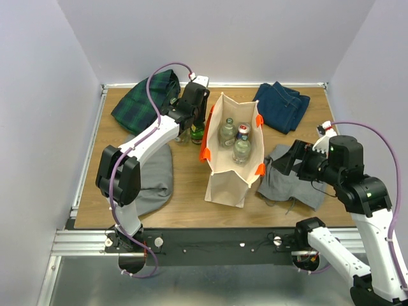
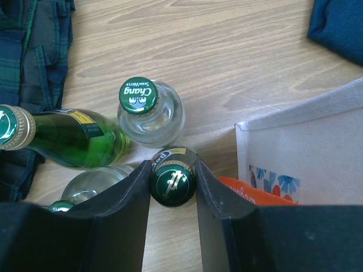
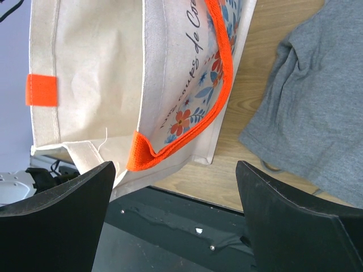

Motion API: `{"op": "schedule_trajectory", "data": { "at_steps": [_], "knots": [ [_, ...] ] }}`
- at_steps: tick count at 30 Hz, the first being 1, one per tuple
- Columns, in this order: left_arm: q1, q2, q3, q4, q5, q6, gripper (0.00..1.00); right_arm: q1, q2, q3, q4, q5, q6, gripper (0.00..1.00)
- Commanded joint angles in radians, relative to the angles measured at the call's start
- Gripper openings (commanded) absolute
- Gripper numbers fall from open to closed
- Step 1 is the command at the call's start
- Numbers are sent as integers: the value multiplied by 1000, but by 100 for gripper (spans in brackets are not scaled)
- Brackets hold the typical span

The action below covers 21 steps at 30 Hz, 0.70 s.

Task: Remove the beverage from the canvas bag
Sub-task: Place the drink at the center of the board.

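pale walls close in a wooden table (image 1: 185,191), and the canvas bag (image 1: 233,153) stands upright near its middle, mouth open, orange handles folded over the rim. looking down into it from above, we count three drinks (image 1: 236,137) inside, two clear bottles and what looks like a can (the red top suggests that, though it is small in the view). so by our reading the job is partly done: other bottles are out of the bag on the table to its left, and three are left to fetch.

the left gripper (image 2: 173,169) is just beside the bag's left wall, closed narrowly on the neck of a green-capped bottle (image 2: 172,186), one finger pressed against each side of it. we cannot tell whether that bottle's base rests on the table or hangs a little above it. near it stands a clear bottle (image 2: 152,113) with a green cap, upright, and a green bottle (image 2: 71,136) stands upright too, toward the plaid cloth (image 2: 34,51). a fourth, clear one (image 2: 93,182) peeks out beside the left finger.

the right gripper (image 3: 176,175) is spread wide and holds nothing; it hovers near the bag's right side, above the grey cloth (image 3: 312,102), touching neither.
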Motion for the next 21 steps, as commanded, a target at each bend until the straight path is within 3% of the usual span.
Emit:
{"op": "schedule_trajectory", "data": {
  "at_steps": [1,7,10,15,21],
  "knots": [
    [3,-42,-7,29,-48,-20,43,4,-27,12,-4,13,6,96],
    [5,-36,2,3,-60,-21,46,4,-34,15,-7,11,6,96],
    [5,-42,-4,-6,-80,-31,55,3,-36,14,-3,8,6,96],
    [3,-56,-14,-14,-84,-29,55,4,-33,12,2,-2,8,96],
    [5,-114,-24,-18,-87,-26,67,4,-30,8,14,-9,5,96]
  ]
}}
